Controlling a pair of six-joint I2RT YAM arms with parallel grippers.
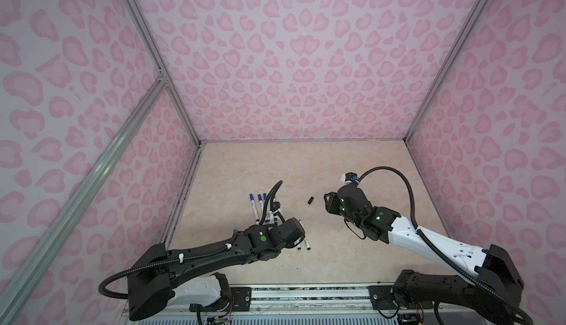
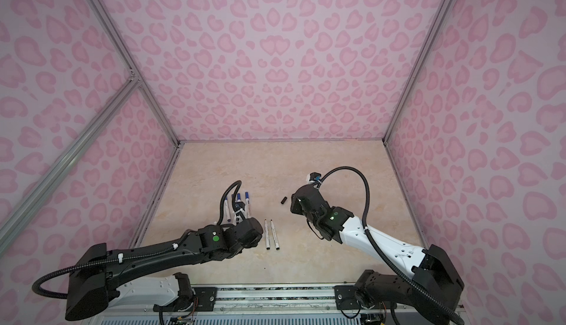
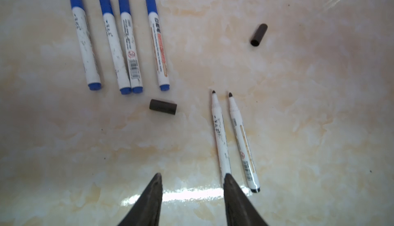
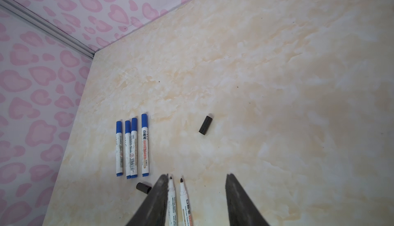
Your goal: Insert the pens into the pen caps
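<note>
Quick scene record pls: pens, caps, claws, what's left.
capped: four blue pens, side by side in a row
uncapped: two black pens, lying side by side, tips bare
loose caps: near black cap by the blue pens' ends; far black cap lying alone
left claw: open, empty
right claw: open, empty
remaining: both black pens

Top views overhead, facing down; wrist views close, sharing pens (image 3: 158, 43).

Two uncapped pens (image 2: 266, 234), lone black cap (image 2: 283, 200)

right wrist view cuts off both uncapped pens (image 4: 185, 201)
</note>
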